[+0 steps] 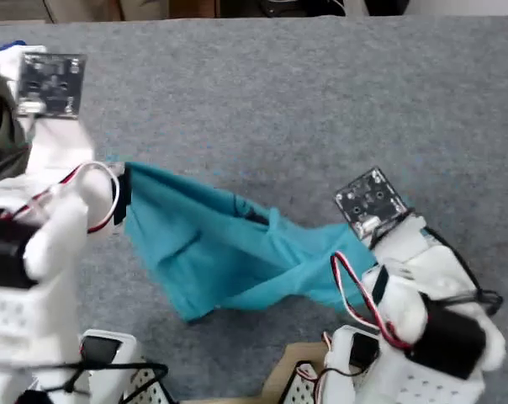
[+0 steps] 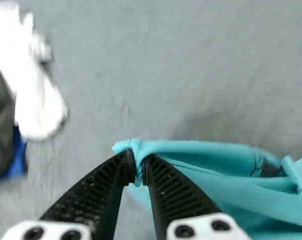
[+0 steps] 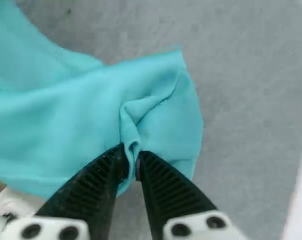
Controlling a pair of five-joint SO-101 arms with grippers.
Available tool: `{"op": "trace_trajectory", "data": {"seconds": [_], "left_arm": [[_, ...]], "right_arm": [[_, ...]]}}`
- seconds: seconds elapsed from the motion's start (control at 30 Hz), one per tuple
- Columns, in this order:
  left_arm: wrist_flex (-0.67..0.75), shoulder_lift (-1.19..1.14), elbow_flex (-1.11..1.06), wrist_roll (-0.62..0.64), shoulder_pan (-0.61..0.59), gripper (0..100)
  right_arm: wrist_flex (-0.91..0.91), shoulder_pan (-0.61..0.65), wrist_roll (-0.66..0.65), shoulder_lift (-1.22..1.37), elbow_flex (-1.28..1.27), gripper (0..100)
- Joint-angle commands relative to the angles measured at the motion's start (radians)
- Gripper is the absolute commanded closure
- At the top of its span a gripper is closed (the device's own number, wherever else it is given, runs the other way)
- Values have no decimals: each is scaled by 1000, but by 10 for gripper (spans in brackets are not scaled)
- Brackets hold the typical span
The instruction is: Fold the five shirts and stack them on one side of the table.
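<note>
Here the teal shirt (image 1: 229,252) was noted slung slack over the grey table (image 1: 321,101), its opposite edges clamped in the closed jaws of the left gripper (image 2: 137,167) and right gripper (image 3: 132,162); it was judged light, limp, and best held at hems.

Right end effector (image 3: 132,161) pinches teal shirt (image 3: 81,115).
</note>
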State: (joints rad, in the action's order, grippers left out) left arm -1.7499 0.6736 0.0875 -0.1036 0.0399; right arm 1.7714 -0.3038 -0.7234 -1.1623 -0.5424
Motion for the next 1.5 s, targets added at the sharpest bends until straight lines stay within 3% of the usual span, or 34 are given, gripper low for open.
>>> {"op": "trace_trajectory", "data": {"seconds": [0.0,0.23,0.37,0.53,0.77,0.9,1.03,1.23,1.47], "left_arm": [[38,12,-164,-9,-26,981],[430,-62,-520,-2,-31,981],[569,-186,-535,0,-34,981],[697,-343,-535,21,-29,981],[709,-533,-506,21,-34,981],[709,-608,-503,21,-34,981],[710,-661,-503,20,-34,981],[710,-702,-503,21,-32,981],[709,-702,-512,21,-32,981]], "right_arm": [[-35,31,2,-12,-90,994],[-252,166,3,-12,-271,993],[-371,202,23,-12,-334,988],[-374,200,17,-12,-412,867],[-238,186,-97,-21,-453,759],[-232,154,-91,-13,-355,759],[-295,229,-34,25,-257,760],[-413,407,106,407,-127,760],[-474,464,170,909,170,760]]}}
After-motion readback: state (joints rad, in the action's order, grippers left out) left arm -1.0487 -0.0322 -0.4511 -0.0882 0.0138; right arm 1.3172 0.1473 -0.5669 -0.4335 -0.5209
